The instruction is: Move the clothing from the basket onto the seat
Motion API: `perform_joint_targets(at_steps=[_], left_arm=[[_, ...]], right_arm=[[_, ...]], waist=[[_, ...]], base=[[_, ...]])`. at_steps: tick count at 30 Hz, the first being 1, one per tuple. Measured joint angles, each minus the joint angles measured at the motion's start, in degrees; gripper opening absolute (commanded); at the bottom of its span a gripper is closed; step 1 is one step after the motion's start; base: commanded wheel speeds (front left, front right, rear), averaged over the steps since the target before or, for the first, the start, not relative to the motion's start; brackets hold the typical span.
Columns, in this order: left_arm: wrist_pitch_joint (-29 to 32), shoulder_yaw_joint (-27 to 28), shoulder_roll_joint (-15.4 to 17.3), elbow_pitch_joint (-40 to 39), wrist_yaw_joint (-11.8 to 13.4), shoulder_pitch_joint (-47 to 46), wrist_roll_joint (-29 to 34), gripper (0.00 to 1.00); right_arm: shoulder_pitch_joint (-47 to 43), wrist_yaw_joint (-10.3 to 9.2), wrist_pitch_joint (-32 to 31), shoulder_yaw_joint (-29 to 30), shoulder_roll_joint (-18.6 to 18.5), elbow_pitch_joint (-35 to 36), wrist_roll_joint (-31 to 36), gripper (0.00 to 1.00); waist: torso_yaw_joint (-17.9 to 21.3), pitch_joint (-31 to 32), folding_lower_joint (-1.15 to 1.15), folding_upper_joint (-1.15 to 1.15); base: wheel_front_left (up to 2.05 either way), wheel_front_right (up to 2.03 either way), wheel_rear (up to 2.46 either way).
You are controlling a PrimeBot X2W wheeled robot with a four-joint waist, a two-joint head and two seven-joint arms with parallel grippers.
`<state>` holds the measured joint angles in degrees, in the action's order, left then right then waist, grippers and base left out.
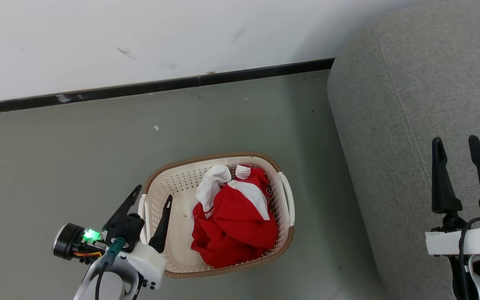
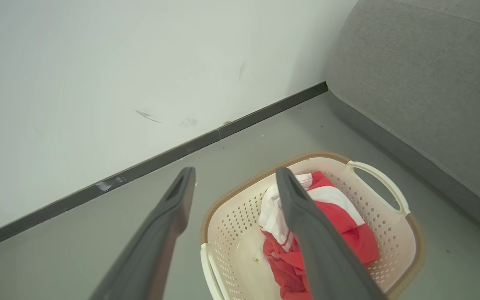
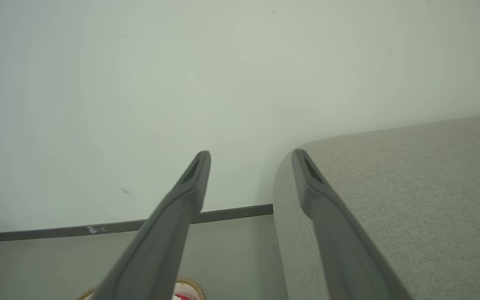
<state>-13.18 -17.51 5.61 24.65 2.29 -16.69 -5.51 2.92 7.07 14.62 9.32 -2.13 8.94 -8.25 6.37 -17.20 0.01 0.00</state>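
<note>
Red clothing (image 1: pixel 236 218) with white panels lies crumpled in the right half of the cream basket (image 1: pixel 177 183) on the floor. Its brown rim and white handles show in the left wrist view, where the clothing (image 2: pixel 344 221) sits beyond the fingers. My left gripper (image 1: pixel 153 193) hangs open over the basket's left handle, holding nothing. The grey seat (image 1: pixel 411 104) stands at the right. My right gripper (image 1: pixel 456 143) is open and empty above the seat's front part. The right wrist view has the seat (image 3: pixel 411 187) under that gripper (image 3: pixel 250 155).
A white wall (image 1: pixel 140 37) with a black baseboard (image 1: pixel 161 85) runs behind the basket. Grey floor (image 1: pixel 56 166) lies open to the basket's left and between basket and seat.
</note>
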Motion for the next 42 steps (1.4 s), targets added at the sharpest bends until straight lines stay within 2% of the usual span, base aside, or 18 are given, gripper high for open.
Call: perform_joint_targets(at_steps=[12,18,23,42], left_arm=[[0.1,-2.5,0.1,5.3,-0.5,-6.1,3.1,1.0],[0.6,-4.7,0.0,8.1,-2.5,-8.7,4.9,1.0],[0.6,-5.8,0.0,10.7,-3.0,-10.0,5.7,1.0],[0.6,-5.9,1.3,17.8,-3.0,-16.2,6.8,1.0]], right_arm=[[6.3,0.0,0.0,-1.1,0.0,2.0,-3.0,1.0],[9.2,0.0,0.0,-1.5,0.0,2.2,-3.4,1.0],[11.5,0.0,0.0,-2.4,0.0,2.3,-3.8,1.0],[18.6,0.0,0.0,-4.7,-0.1,2.3,-6.5,1.0]], waist=[[3.5,-7.9,0.0,0.0],[5.4,-11.6,0.0,0.0],[7.0,-14.6,0.0,0.0],[12.2,-23.3,0.0,0.0]], base=[[0.0,0.0,0.0],[0.0,0.0,0.0],[0.0,0.0,0.0],[0.0,0.0,0.0]])
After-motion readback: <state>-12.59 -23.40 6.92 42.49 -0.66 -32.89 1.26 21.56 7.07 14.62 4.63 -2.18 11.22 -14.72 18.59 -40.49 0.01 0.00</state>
